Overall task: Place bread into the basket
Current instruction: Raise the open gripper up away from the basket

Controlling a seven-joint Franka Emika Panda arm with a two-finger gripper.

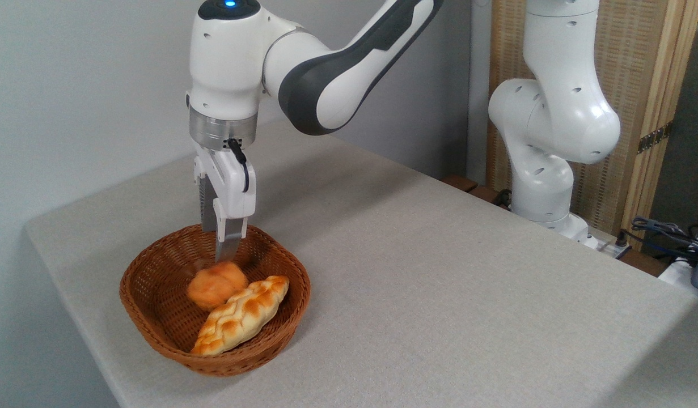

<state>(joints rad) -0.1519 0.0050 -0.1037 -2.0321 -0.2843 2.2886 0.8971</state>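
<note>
The gripper (223, 256) hung at a tilt inside the basket (150, 266), its fingertips at the top of the bread (217, 289). The bun lay within the basket, low against the floor and touching the long braided loaf (242, 315) beside it; its outline was blurred, so whether it rested or was dropping could not be told. The fingers were parted and opening, though they overlapped from this side. The step in hand appeared to be the release. It would be done well by parting the fingers fully, with the bun low over bare wicker clear of the loaf, then lifting straight up so that neither finger dragged the bun or caught the basket wall.
</note>
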